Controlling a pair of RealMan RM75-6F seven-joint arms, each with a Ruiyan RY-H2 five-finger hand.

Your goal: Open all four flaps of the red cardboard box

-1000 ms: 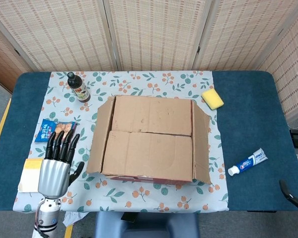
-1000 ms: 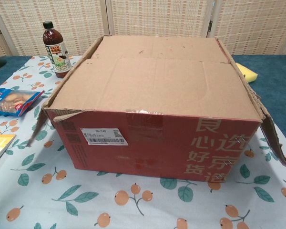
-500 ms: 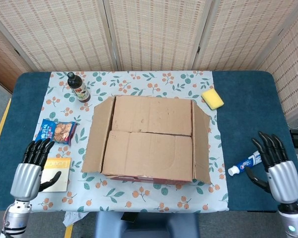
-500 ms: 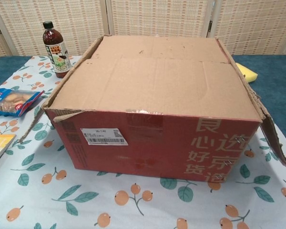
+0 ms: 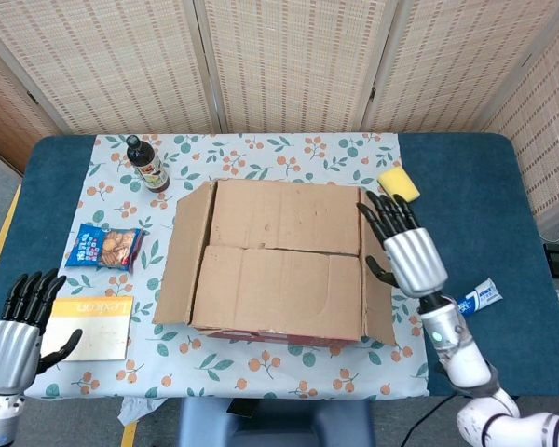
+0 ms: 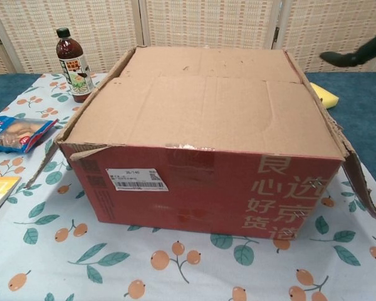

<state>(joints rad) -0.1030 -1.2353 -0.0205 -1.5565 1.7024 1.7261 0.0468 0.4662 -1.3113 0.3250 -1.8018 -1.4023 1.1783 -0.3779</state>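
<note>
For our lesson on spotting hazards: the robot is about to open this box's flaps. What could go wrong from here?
1. The right hand hangs over the box's splayed side flap; pushing down may crease or tear it.
2. The sponge and toothpaste lie close by; that arm's swing could knock them.
3. The bottle stands upright near the far left corner; a flap folding outward might tip it.

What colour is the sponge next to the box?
Yellow; the sponge shows best in the head view.

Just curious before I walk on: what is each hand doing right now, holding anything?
Left hand: open, holding nothing, at the table's near-left corner.
Right hand: open, holding nothing, fingers spread above the red cardboard box, over its right side flap.
</note>
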